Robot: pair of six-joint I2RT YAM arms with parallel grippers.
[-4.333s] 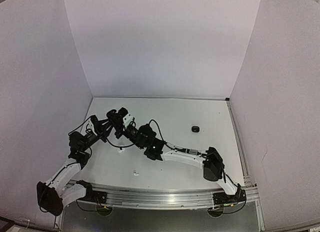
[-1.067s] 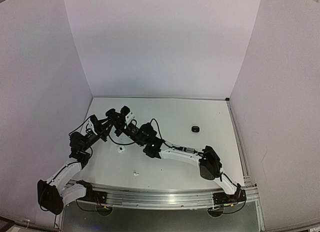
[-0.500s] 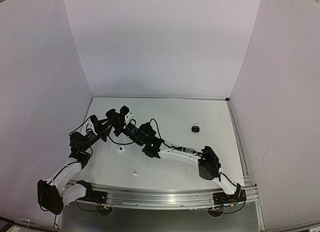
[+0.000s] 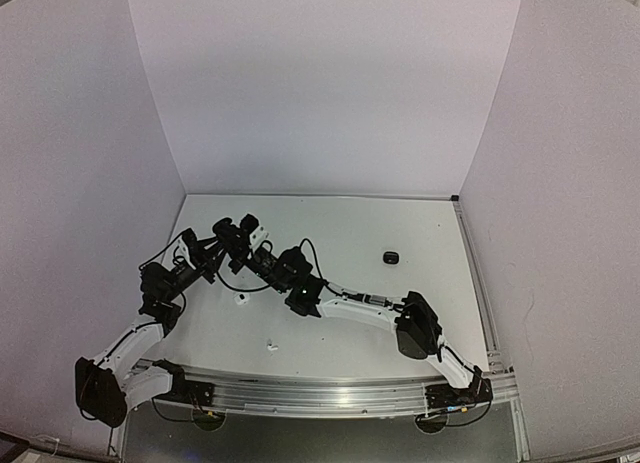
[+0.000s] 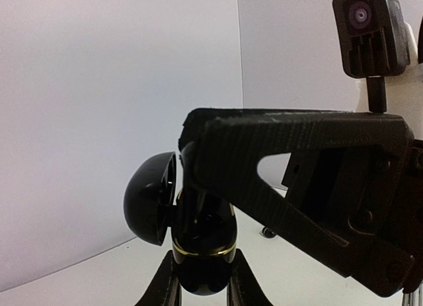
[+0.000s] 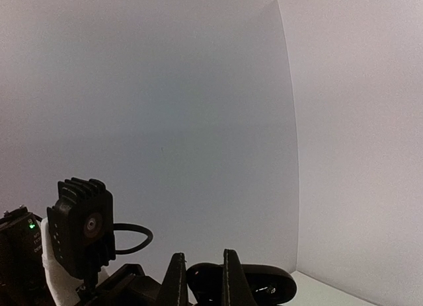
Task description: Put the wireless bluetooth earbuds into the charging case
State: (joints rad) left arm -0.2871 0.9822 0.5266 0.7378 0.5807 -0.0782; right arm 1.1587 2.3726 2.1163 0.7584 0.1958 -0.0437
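Compared with the earliest overhead frame, your right arm [image 4: 360,308] is reaching slightly further left, its elbow drifting inward, so its tip is meeting the left arm [image 4: 165,283] over the table's [image 4: 350,223] left half. Nearer you than that meeting point, a white earbud [image 4: 241,299] and a second white earbud [image 4: 268,345] are lying loose, though both are too small to be sure of. A small black item [image 4: 390,256] is sitting well apart to the right.

From the left wrist, your left gripper [image 5: 201,286] is clenching the black charging case [image 5: 201,256] low on its body. It is keeping the case upright with the lid [image 5: 151,200] swung open, probably so the mouth faces up for loading. The right gripper [image 5: 195,151] is bearing in over that mouth.

From the right wrist, its jaws are pinching nearly together just above the case. You cannot tell whether a bud is between them.
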